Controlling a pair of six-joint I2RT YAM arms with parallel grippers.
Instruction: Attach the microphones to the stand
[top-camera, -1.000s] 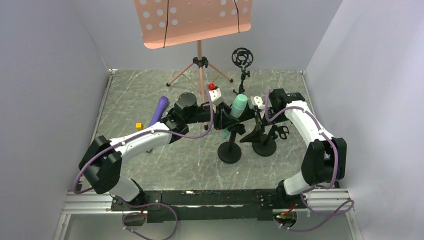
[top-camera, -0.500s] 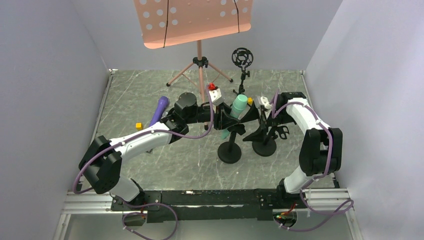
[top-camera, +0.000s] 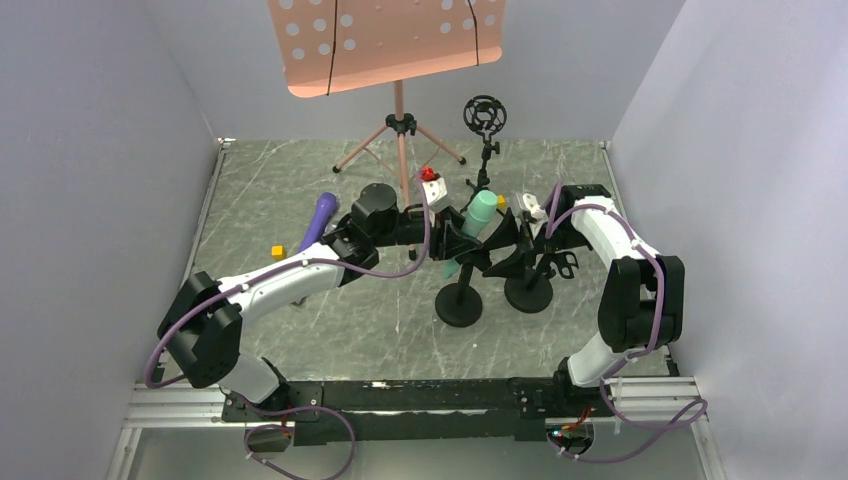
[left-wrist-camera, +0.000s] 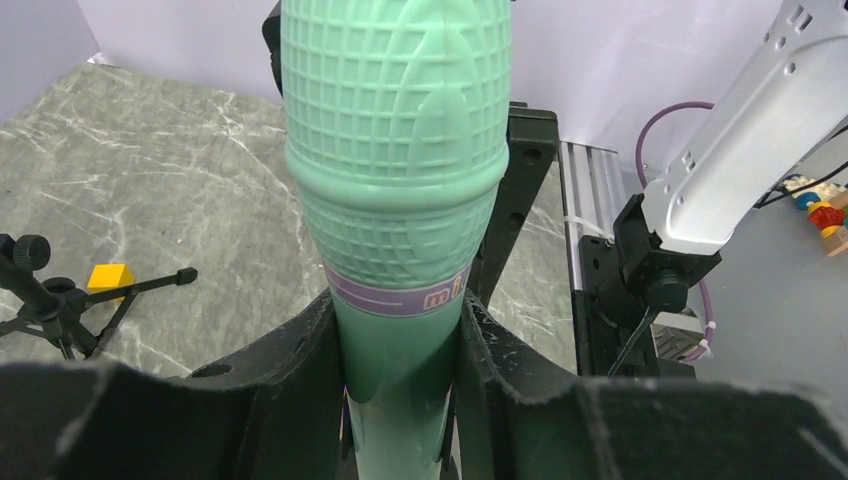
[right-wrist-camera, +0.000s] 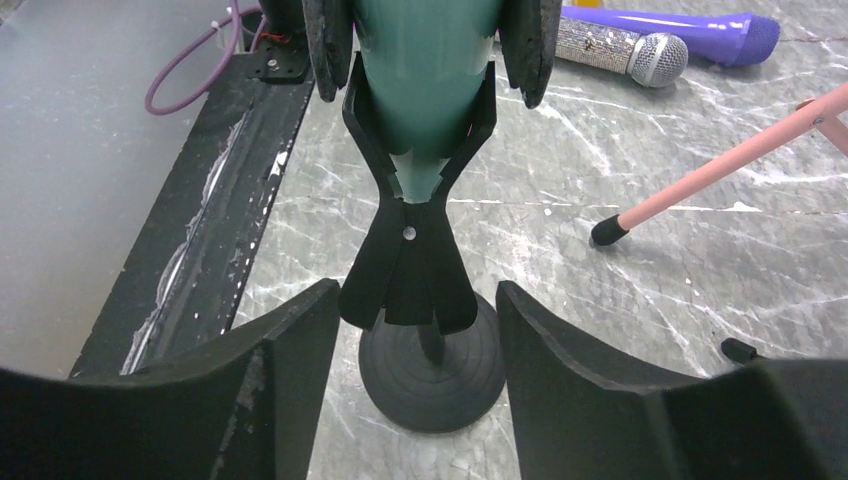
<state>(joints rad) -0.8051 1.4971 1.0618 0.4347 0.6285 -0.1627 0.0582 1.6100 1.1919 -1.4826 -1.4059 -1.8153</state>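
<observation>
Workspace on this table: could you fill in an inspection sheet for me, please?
Surface: grey marbled table.
Job's things: green microphone sits in the black stand's clip; purple microphone and silver microphone lie flat.
Clutter: yellow block, pink music stand, shock mount.
Grippers: left gripper shut on green microphone; right gripper open astride the clip's tail.
Cables: purple cables along left arm and right arm.
Surroundings: plain grey walls.
</observation>
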